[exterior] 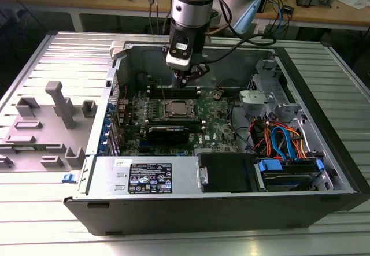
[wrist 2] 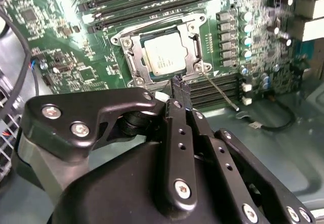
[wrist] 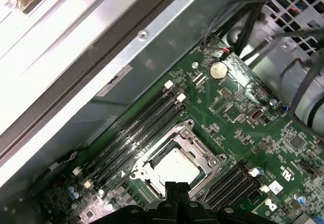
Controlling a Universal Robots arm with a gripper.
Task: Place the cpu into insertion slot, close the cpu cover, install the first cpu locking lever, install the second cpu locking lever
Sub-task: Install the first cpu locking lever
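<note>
— one thing first: closed?
— yes, gripper (wrist 2: 179,85) pinched shut on nothing, just beside the cpu cover (wrist 2: 194,44), down over the cpu (wrist 2: 164,54) in the insertion slot (wrist 2: 157,26).
— risk?
— could slip off the springy locking lever (wrist 2: 218,90), scraping the motherboard (wrist 2: 76,67).

bright overhead light; glare on case edge (wrist: 76,42); table (exterior: 34,221) shiny; case interior (exterior: 231,71) dimmer

The gripper (wrist: 177,187), fingertips (wrist: 171,191) pressed together, hangs just beside the silver chip (wrist: 174,166), which lies seated inside the flat metal frame (wrist: 202,145) on the green board (wrist: 243,128), near the long black memory slots (wrist: 136,128).
</note>
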